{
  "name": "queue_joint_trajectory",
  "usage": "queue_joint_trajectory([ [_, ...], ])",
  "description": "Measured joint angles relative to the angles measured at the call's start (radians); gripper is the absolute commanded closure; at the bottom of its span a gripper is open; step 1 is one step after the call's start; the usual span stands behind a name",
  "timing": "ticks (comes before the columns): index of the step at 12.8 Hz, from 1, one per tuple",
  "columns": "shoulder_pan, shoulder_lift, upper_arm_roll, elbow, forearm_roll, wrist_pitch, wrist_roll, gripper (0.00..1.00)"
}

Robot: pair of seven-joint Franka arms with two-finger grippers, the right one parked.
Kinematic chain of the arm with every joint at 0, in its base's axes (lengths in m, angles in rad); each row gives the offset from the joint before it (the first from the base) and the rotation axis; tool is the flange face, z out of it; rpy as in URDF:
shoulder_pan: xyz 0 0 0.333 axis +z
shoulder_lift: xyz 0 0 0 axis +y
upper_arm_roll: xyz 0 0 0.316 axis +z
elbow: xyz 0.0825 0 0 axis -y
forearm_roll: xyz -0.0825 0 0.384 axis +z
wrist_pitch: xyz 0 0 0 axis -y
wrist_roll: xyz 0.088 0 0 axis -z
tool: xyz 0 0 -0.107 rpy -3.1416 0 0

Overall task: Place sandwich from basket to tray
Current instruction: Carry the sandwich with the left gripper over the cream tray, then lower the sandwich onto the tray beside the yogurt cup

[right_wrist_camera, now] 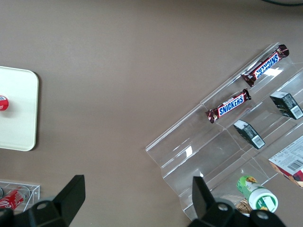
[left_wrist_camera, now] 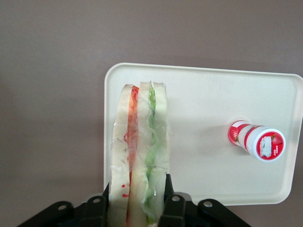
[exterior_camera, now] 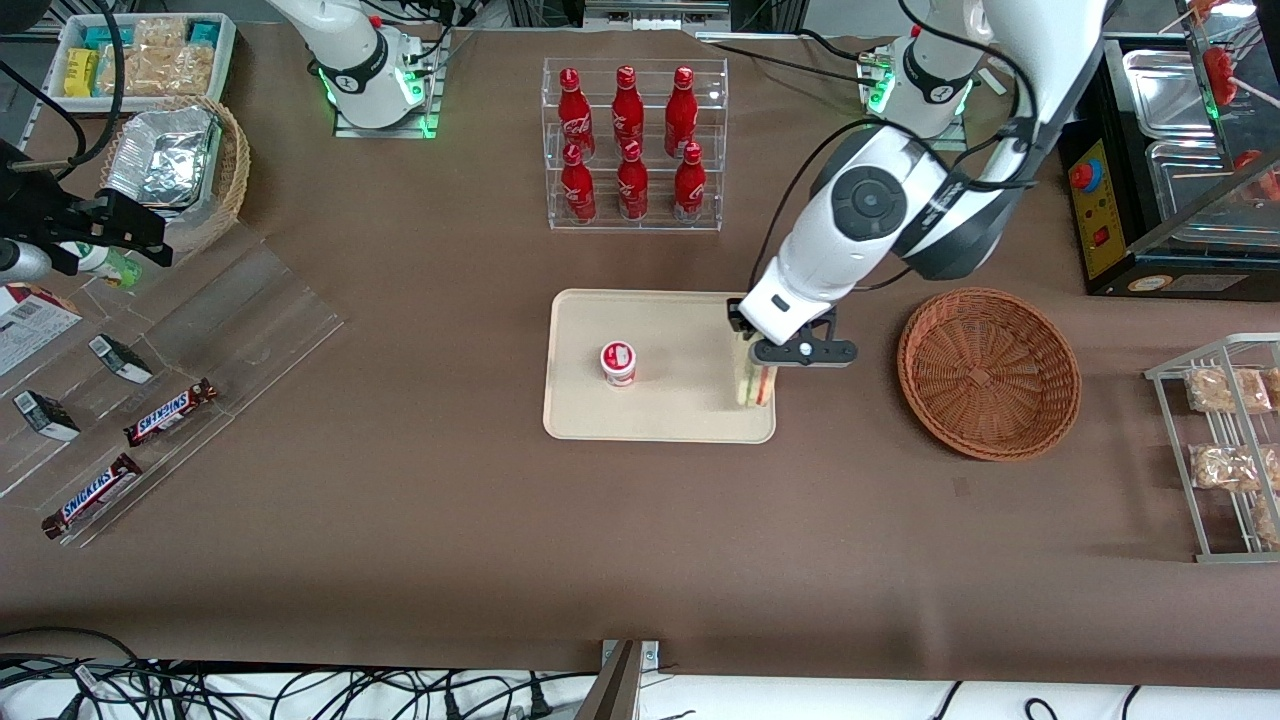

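Observation:
The sandwich [exterior_camera: 756, 384], a wrapped wedge of white bread with green and red filling, stands over the tray's edge nearest the basket. My left gripper [exterior_camera: 757, 368] is shut on the sandwich; in the left wrist view the fingers [left_wrist_camera: 171, 194] press its two bread faces [left_wrist_camera: 142, 142]. The cream tray [exterior_camera: 660, 420] lies mid-table and also shows in the left wrist view [left_wrist_camera: 203, 94]. The reddish-brown woven basket [exterior_camera: 988, 372] sits beside the tray toward the working arm's end and holds nothing.
A small red-and-white yogurt cup [exterior_camera: 619, 362] stands on the tray. A clear rack of red bottles [exterior_camera: 633, 145] is farther from the front camera. A wire rack with snack packets [exterior_camera: 1225, 445] is at the working arm's end. Candy bars [exterior_camera: 170, 412] lie toward the parked arm's end.

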Motion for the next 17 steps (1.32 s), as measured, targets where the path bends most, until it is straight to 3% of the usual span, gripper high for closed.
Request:
queue_joint_trajectory([
  [10,-0.086,0.121,-0.001,-0.024,0.349,0.11,-0.307,0.6],
  [17,-0.092,0.155,-0.001,-0.041,0.449,0.155,-0.387,0.6],
])
